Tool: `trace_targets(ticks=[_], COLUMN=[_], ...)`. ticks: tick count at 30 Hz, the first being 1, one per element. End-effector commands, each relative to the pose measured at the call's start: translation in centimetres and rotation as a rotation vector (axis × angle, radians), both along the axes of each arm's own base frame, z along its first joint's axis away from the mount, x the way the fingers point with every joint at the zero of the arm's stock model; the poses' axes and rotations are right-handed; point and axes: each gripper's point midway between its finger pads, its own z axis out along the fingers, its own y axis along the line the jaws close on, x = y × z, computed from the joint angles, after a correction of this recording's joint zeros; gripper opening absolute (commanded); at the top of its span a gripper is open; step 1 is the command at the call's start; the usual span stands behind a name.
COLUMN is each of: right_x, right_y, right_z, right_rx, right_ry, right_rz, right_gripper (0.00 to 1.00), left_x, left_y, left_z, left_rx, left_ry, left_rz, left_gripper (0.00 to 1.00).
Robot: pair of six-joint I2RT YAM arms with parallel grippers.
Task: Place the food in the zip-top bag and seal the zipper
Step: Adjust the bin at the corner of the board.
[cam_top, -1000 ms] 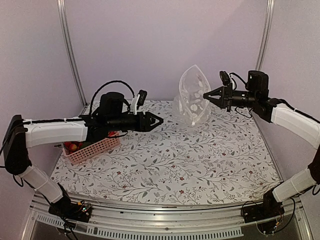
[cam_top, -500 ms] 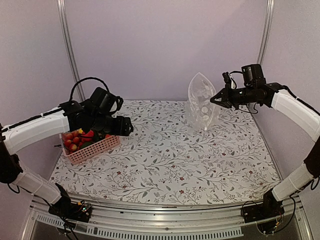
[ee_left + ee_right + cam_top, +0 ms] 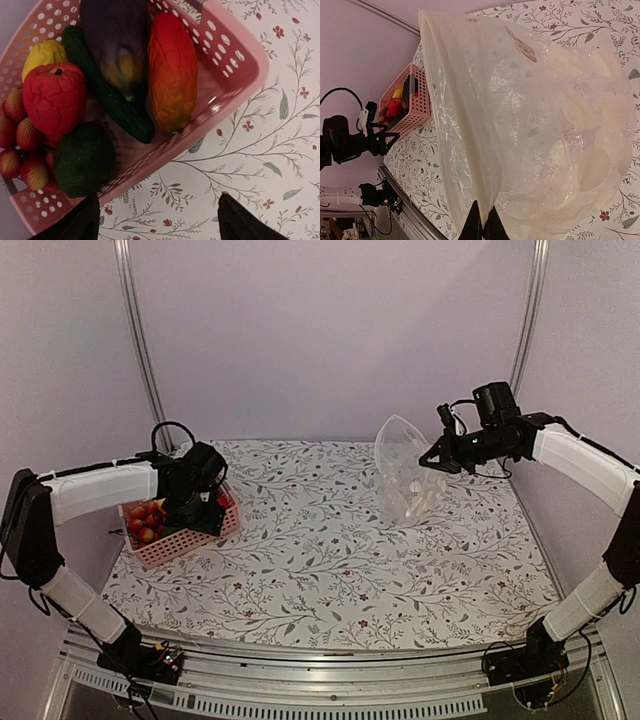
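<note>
The left claw hangs wide open over the pink basket that holds the food, and well to the basket's right the right claw pinches the zip-top bag by its edge, so the floppy bag might sag shut or slip out.

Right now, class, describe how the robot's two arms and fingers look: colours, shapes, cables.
Both the left arm and right arm have white shells between black joints and black wrists. Thin black cables loop above each wrist. The fingers are black and taper to points.
</note>
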Motion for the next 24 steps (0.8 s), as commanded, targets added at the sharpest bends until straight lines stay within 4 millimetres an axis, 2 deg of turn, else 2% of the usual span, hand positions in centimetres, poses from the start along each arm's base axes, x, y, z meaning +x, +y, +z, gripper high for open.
trace_targets(ticks=[1,4,7,10,12,13,17,20,23,24], right_x=[-0.2,-0.3,-0.3,-0.3,-0.3,-0.2,-0.1,0.1,0.4,0.5], right_y=[-0.1,-0.2,-0.2,-0.2,-0.3,-0.4,-0.4,-0.3,-0.3,-0.3], right_z=[-0.7,-0.7,-0.8,-1.0,-1.1,-1.1,-1.5,-1.7,-1.9,-2.0], right_rx=[-0.017,-0.019,-0.023,-0.035,-0.043,-0.046,-0.058,-0.063,-0.071,-0.074], right_ry=[-0.006,-0.011,-0.013,-0.017,-0.021,-0.024,-0.025,-0.027,-0.026,-0.026], right_rz=[0.024,0.028,0.033,0.038,0.038,0.039,0.047,0.05,0.051,0.051], right_gripper=[0.0,0.0,0.0,0.0,0.0,0.0,0.0,0.0,0.0,0.0], left_x=[1.9,2.8,3.3,3.6,3.8,3.8,3.8,3.8,4.9,5.1], left_y=[2.4,3.2,2.8,1.6,0.0,-1.0,-6.2,-11.3,-16.4,-17.9], left_z=[-1.7,-2.6,-3.5,-3.9,-3.9,-3.9,-4.0,-3.9,-3.0,-3.5], left_rx=[0.128,0.164,0.169,0.122,0.057,0.028,-0.044,-0.127,-0.229,-0.246], left_ry=[0.033,0.059,0.093,0.117,0.123,0.124,0.143,0.164,0.161,0.176], left_rz=[0.009,0.017,-0.012,-0.022,-0.03,-0.037,-0.077,-0.089,-0.092,-0.086], left_gripper=[0.78,0.7,0.5,0.23,0.03,0.0,0.0,0.0,0.0,0.0])
